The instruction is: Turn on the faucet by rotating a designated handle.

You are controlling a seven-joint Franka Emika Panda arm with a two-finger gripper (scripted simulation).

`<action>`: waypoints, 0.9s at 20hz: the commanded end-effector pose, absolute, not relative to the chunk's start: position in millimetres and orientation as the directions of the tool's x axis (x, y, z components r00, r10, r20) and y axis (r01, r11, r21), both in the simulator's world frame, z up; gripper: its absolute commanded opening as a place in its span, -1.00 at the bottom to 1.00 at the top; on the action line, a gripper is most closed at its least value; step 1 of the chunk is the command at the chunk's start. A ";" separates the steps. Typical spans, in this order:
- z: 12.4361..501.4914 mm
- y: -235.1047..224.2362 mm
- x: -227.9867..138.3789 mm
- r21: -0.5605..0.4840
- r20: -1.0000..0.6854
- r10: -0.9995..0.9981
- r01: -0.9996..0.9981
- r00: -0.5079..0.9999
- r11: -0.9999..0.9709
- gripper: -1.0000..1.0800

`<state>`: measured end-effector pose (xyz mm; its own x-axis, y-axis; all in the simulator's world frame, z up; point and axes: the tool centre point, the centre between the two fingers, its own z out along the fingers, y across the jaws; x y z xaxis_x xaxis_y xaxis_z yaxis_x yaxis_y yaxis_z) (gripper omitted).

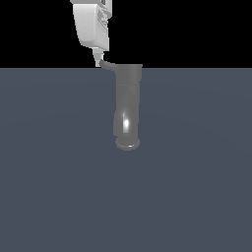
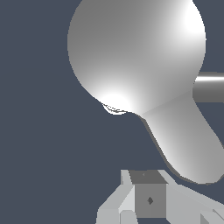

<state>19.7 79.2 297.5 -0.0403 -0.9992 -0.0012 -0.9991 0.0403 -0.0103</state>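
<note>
I see the faucet (image 1: 127, 106) standing near the middle of the exterior view on a flat slate-blue floor (image 1: 59, 187). It is a glossy grey tube that rises to a wider cylindrical cap and ends lower down in a flared round rim facing the camera, with a bright highlight just above that rim. The handle (image 1: 109, 65) is a thin grey lever sticking out from the cap toward the exterior view's left, right at the line where the floor meets the black background.

My gripper (image 1: 99, 60) hangs over that lever from above. Its white body sits up and to the exterior view's left of the cap, and its lower tip comes down to the handle's outer end — touching or just beside it, I cannot tell which.

In the wrist view the cap fills the upper part as a large shiny dome (image 2: 135, 52), and the handle (image 2: 188, 140) runs out from it as a tapered, round-ended bar. One finger pad (image 2: 150, 199) shows close to the handle's tip. I see only that one pad clearly, so I cannot tell how far apart the fingers stand, or whether they have hold of anything.
</note>
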 end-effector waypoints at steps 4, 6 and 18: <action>297.5 70.6 3.5 -0.005 0.001 -0.999 -0.999 -0.044 0.044 -1.00; 297.5 68.2 -2.1 -0.004 0.001 -0.999 -0.999 -0.044 0.044 -1.00; 297.6 52.8 -36.2 -0.001 0.000 -0.999 -0.999 -0.045 0.045 -1.00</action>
